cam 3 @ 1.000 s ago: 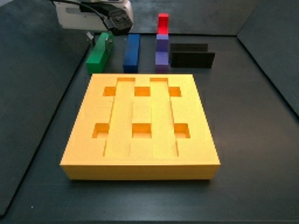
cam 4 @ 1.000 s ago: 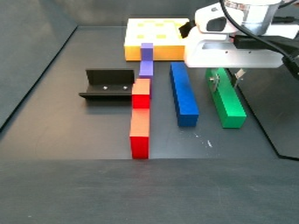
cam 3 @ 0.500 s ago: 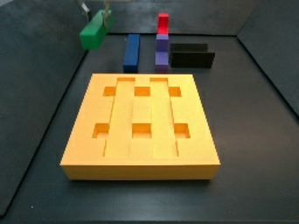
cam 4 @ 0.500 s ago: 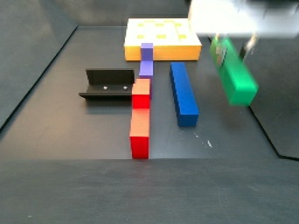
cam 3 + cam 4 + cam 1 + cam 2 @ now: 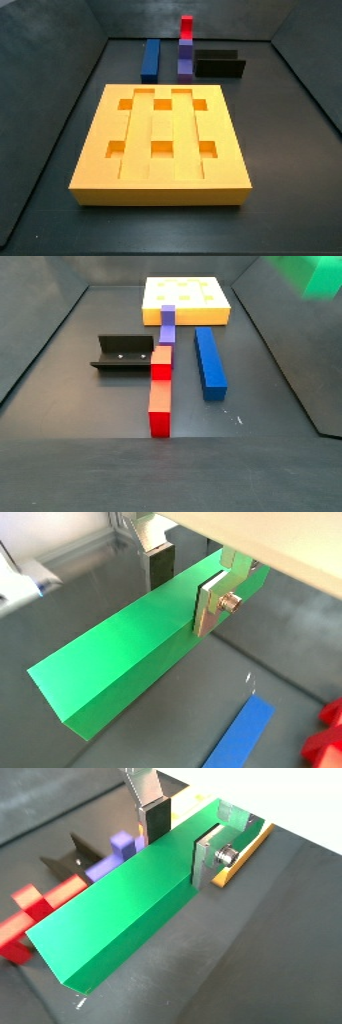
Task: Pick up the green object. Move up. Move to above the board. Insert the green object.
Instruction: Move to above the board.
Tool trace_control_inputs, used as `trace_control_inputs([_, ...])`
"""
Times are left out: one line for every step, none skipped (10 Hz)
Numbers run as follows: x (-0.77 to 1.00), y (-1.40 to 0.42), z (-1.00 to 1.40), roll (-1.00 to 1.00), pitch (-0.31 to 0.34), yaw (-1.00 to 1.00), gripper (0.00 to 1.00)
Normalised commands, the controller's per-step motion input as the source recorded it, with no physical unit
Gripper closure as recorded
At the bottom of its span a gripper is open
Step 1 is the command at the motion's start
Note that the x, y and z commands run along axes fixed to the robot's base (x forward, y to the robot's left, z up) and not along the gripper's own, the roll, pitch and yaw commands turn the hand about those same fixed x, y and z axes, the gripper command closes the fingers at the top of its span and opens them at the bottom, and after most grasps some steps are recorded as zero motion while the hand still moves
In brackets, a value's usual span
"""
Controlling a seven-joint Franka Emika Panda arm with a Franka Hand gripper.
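Both wrist views showed the end effector (image 5: 187, 574) clamped on the green bar (image 5: 127, 647), silver fingers (image 5: 209, 856) pressed against its long sides, well above the floor. In a side view only a green corner (image 5: 311, 271) showed at about 1 o'clock. Board (image 5: 162, 143) sat flat, holes empty, blue bar (image 5: 210, 358) beside the purple one (image 5: 168, 324).

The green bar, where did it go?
The green bar is up in the air, clamped between the gripper's fingers in both wrist views, above the blue bar; a side view shows it at the top corner.
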Motion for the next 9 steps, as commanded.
trace_control_inputs([0.01, -0.01, 0.72, 0.0, 0.059, 0.01, 1.0])
trace_control_inputs([0.03, 0.01, 0.34, 0.0, 0.046, 0.0, 1.0])
trace_control_inputs([0.04, 0.0, 0.22, -0.01, 0.054, 0.0, 1.0])
trace_control_inputs([0.75, -1.4, 0.2, 0.05, 0.199, 0.07, 1.0])
trace_control_inputs([0.75, -1.4, 0.19, 0.07, 0.203, 0.07, 1.0])
trace_control_inputs([0.78, -1.4, 0.18, 0.11, 0.245, 0.07, 1.0])
trace_control_inputs([0.82, -1.4, 0.19, -0.02, 0.24, 0.02, 1.0])
trace_control_inputs([0.81, -1.4, 0.2, 0.01, 0.219, 0.02, 1.0])
trace_control_inputs([0.81, -1.4, 0.2, 0.03, 0.193, 0.03, 1.0])
